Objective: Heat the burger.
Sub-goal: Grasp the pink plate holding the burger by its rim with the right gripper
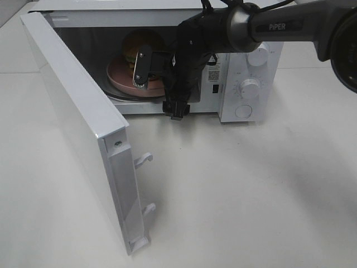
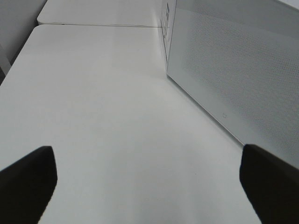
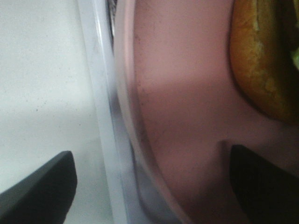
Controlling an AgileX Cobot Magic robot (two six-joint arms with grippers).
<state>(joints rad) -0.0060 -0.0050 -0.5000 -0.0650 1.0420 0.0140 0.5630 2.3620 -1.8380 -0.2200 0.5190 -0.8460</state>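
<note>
— Pink plate (image 1: 120, 78) sits inside the white microwave (image 1: 245, 67), and I see the burger (image 1: 133, 47) on it, toward the back.

— Door?

— The door (image 1: 78, 128) is swung wide over the worktop (image 1: 251, 190). My right gripper (image 3: 149, 179) hangs at the cavity mouth, jaws spread across the plate's front rim, pinching nothing that I can see.

— And the left?

— My left gripper (image 2: 149, 179) has its jaws spread wide, empty, well above the worktop near the microwave's perforated door.

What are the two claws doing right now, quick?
Left claw: open, holding nothing, over the table.
Right claw: open, straddling the pink plate's rim, not clamped.
</note>
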